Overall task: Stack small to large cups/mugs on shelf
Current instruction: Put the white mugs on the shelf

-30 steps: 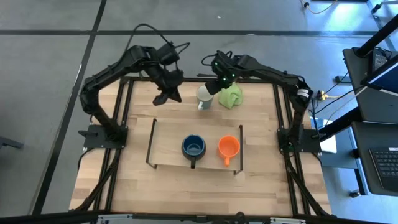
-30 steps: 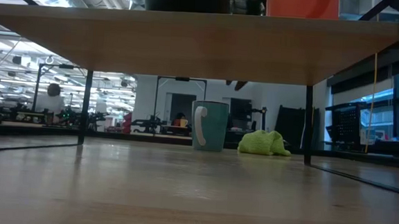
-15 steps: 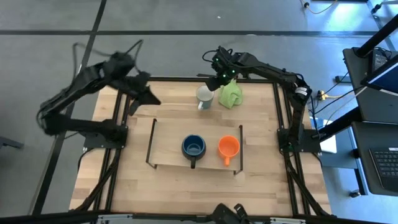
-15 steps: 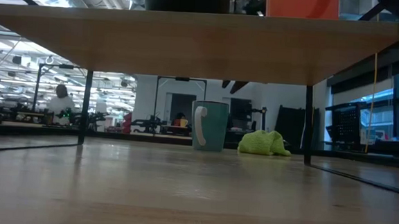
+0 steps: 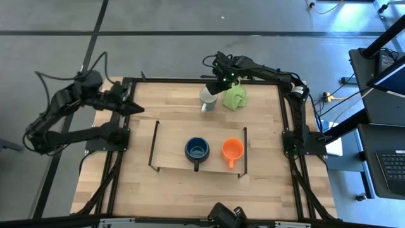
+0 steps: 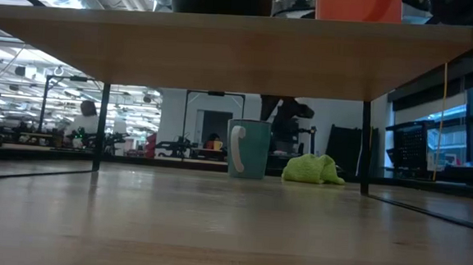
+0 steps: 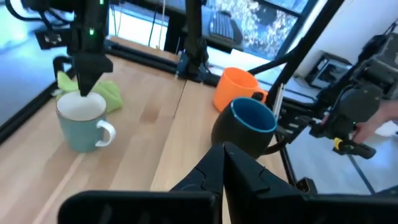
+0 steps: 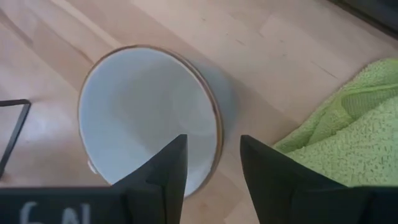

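The white-grey mug (image 5: 207,97) stands upright on the table near the far edge, its handle toward the near side; it also shows in the low view (image 6: 248,148). My right gripper (image 5: 216,88) is open just above it and points down. One finger is over the mug's hollow and one outside its rim (image 8: 214,118), on the side toward the cloth. The dark blue mug (image 5: 197,150) and the orange mug (image 5: 232,150) stand on the shelf (image 5: 169,142). My left gripper (image 5: 137,108) is shut and empty, over the table's left edge.
A lime-green cloth (image 5: 235,96) lies right next to the white-grey mug, on its right. The shelf's black rails (image 5: 154,145) rise at its two short ends. People and equipment show in the room beyond the table.
My left arm has swung away from the far middle of the table toward the left edge, its gripper still shut. My right gripper has come down a little over the white-grey mug and now shows behind it in the low view. The mugs have kept still.
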